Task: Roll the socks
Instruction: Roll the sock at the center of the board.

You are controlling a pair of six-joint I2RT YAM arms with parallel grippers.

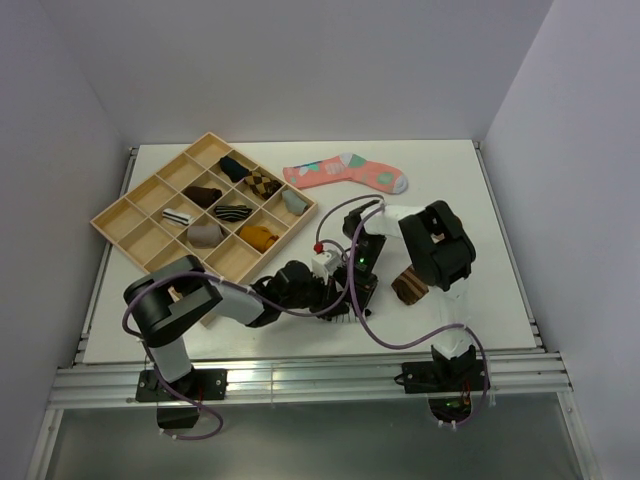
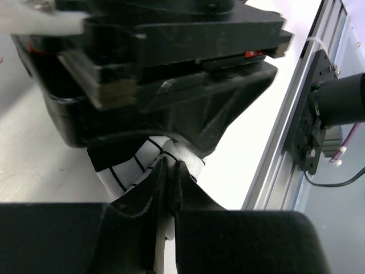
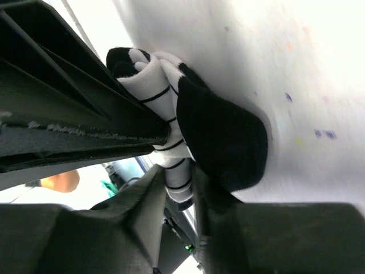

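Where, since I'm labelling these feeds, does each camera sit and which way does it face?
Top external: above and behind the bases, looking down on the white table; left arm and right arm show.
Left wrist: on the left arm, looking along the left claw at the white black-striped sock.
Right wrist: on the right arm, looking past the right claw at that sock.
Shared: both wrist views show the same sock.

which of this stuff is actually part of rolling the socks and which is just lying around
In the job:
- white sock with thin black stripes and black toe
- brown sock with tan bands

Just lying about:
- coral-pink sock with teal and grey patches
- wooden divided tray
- rolled socks in that tray
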